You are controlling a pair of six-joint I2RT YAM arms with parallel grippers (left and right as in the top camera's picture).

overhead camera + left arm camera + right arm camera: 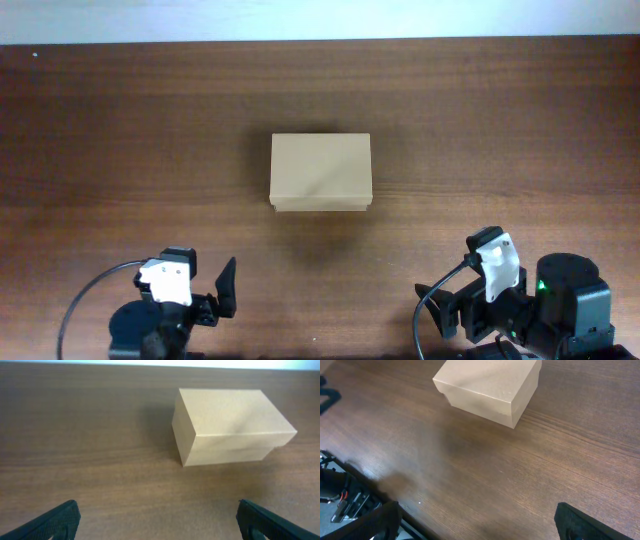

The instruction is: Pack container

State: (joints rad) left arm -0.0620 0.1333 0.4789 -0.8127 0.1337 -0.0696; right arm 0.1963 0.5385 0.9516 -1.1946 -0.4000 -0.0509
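Note:
The container is a plain tan cardboard box with its lid closed, sitting in the middle of the dark wooden table. It also shows in the left wrist view and in the right wrist view. My left gripper is open and empty, raised near the table's front edge, well short of the box. My right gripper is open and empty, at the front right, also well away from the box. No stationery items are in view.
The wooden table stretches wide around the box. Its front edge runs under the right gripper, with cables and the left arm's base beyond it. A pale wall lies behind the table.

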